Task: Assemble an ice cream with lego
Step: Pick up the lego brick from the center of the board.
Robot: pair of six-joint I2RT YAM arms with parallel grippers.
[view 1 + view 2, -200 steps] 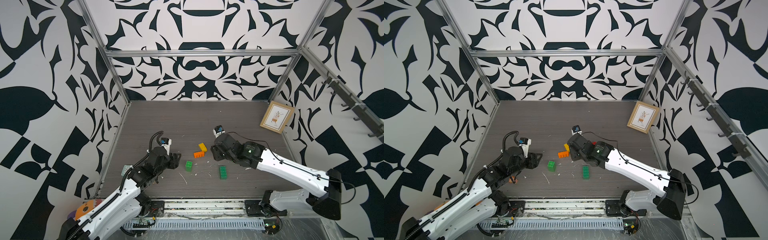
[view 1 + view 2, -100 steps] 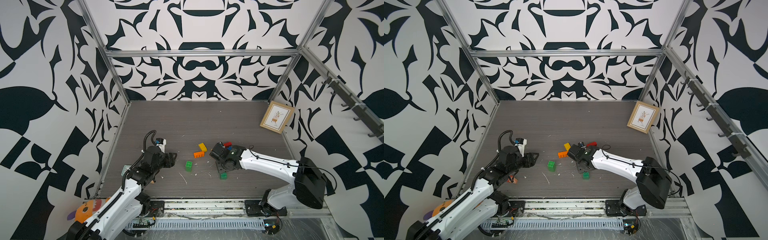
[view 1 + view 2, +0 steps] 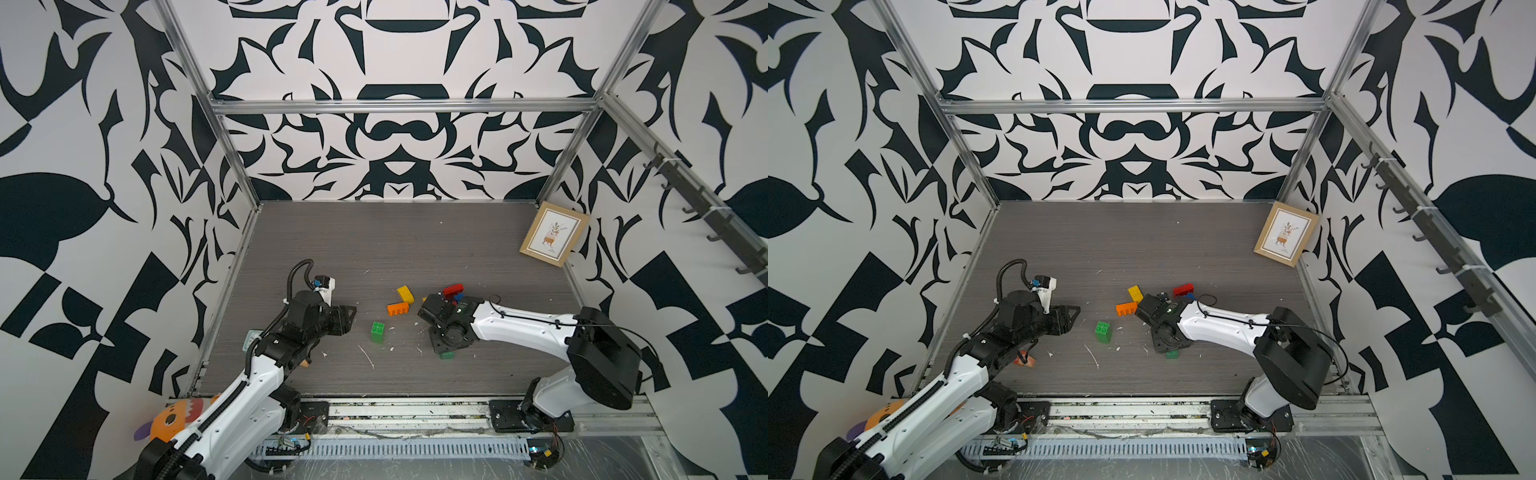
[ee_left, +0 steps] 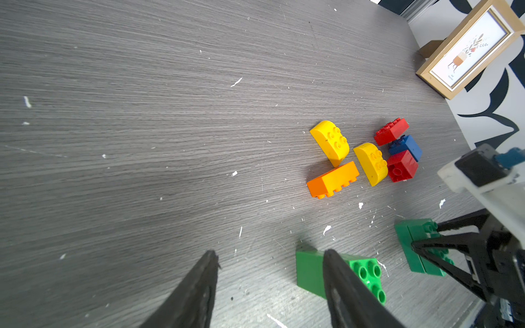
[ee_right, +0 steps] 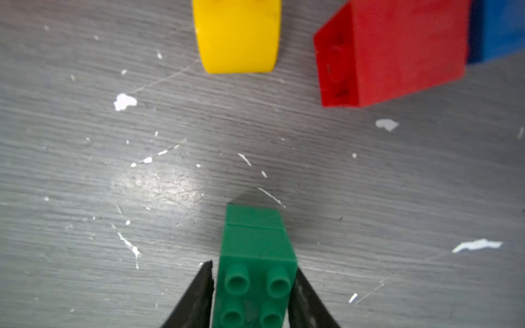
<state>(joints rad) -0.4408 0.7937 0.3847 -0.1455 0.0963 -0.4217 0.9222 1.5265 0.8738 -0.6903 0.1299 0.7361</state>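
In both top views the left tool [image 3: 348,318] stands open and empty over the grey wood-grain tabletop [image 3: 374,241], near a bright green studded plastic brick [image 3: 377,331]. The right tool [image 3: 1167,345] points down at a dark green studded plastic brick [image 3: 1172,354], apart from a loose cluster: orange oblong plastic brick [image 3: 398,308], yellow round-topped plastic brick [image 3: 405,293], red studded plastic brick [image 3: 453,289]. Left wrist view: the spread fingers [image 4: 341,284] hold nothing, and the bright green brick shows partly behind one of them. A second yellow round-topped brick [image 4: 370,163], a second red brick [image 4: 403,166] and a blue plastic brick [image 4: 406,146] lie huddled together. Right wrist view: the tool is closing on the dark green brick [image 5: 255,250], a finger at each side; a seam suggests two pieces already joined. Whether it is off the surface cannot be told. Assessment: assembly barely begun; no cone or scoop is stacked and nearly all bricks lie loose. Clearance: wide bare tabletop toward the back wall. The wood-framed picture [image 3: 555,232] stands far off in the right rear corner. The cluster lies close beside the right tool and could be knocked.
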